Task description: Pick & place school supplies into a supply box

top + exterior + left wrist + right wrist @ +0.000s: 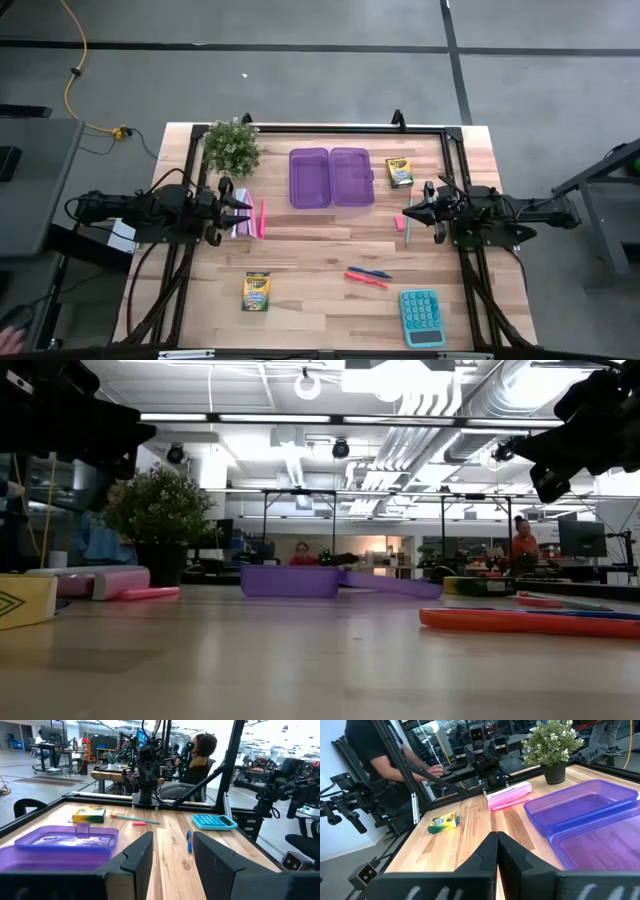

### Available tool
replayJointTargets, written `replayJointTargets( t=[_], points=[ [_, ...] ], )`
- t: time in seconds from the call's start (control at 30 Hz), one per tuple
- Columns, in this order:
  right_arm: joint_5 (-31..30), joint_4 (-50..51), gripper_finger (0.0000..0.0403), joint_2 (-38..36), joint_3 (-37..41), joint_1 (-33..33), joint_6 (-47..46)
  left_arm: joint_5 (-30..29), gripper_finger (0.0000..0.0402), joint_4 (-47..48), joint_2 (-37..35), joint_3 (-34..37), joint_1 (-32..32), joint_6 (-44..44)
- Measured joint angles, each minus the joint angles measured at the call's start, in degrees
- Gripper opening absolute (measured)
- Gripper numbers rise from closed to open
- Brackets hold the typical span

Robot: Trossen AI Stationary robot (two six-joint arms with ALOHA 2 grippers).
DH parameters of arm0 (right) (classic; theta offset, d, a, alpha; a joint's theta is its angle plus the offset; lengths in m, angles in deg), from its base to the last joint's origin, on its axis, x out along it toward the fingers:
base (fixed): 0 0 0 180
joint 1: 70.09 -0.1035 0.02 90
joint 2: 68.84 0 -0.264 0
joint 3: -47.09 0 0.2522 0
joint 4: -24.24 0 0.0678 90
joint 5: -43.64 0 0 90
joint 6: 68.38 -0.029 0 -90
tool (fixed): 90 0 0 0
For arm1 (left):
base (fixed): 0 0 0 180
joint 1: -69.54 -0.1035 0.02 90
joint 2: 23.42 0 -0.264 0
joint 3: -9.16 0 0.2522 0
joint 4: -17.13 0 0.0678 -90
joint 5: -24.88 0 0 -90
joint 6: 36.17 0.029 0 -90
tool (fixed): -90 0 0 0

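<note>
The purple supply box [331,177] lies open on the table's far middle, both halves flat. One yellow-green crayon box [400,172] lies to its right, another [257,292] near the front left. A pink pen [262,218] lies beside a pink-and-white booklet [243,215]. Red and blue pens [368,276] lie at the front middle. My left gripper [248,207] hovers open above the booklet's edge, pointing right. My right gripper [403,214] is shut, held above a pink eraser [408,232], pointing left.
A potted plant [232,146] stands at the far left corner. A teal calculator [422,318] lies at the front right. A black frame [345,128] runs along the table's far and side edges. People sit in the room beyond the table.
</note>
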Motion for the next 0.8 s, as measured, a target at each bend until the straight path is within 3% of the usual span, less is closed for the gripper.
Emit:
replayJointTargets(
  t=[0.8],
  points=[
    [0.0, 0.0, 0.0, 0.0, 0.0, 0.0, 0.0, 0.0, 0.0131, 0.0, 0.0, 0.0, 0.0, 0.0]
  ],
)
